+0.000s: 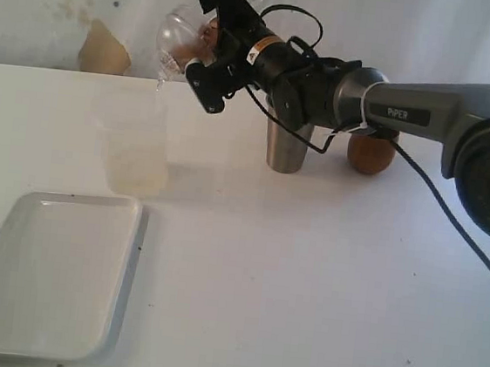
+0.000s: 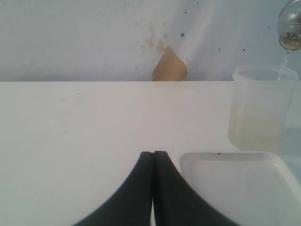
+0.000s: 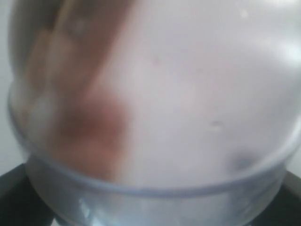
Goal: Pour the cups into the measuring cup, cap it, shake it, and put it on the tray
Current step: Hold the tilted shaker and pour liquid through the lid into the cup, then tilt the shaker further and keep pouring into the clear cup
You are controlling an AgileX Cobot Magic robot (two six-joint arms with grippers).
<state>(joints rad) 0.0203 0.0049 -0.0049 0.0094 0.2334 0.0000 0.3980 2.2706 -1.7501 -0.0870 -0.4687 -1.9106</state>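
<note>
The right fingers (image 1: 204, 85) are clamped on the clear cup, tipped with its open side down toward the measuring cup (image 1: 134, 150). A thin trickle (image 1: 159, 82) falls from the clear cup's lip, landing close to the measuring cup's rim on the arm's side, so a small drift would likely put liquid on the tabletop (image 1: 306, 269). The smooth cup could also slip in the grip, and if it came down crooked it might shove the light measuring cup over. The forearm crosses in front of the steel tumbler (image 1: 285, 148) – a careless swing could topple it.

The measuring cup stands upright just beyond the tray's (image 1: 5, 299) far corner, its long axis vertical and its mouth facing up, uncapped, with pale liquid low inside. The left fingers (image 2: 136, 188) are pressed together on nothing, raised beside the tray.
</note>
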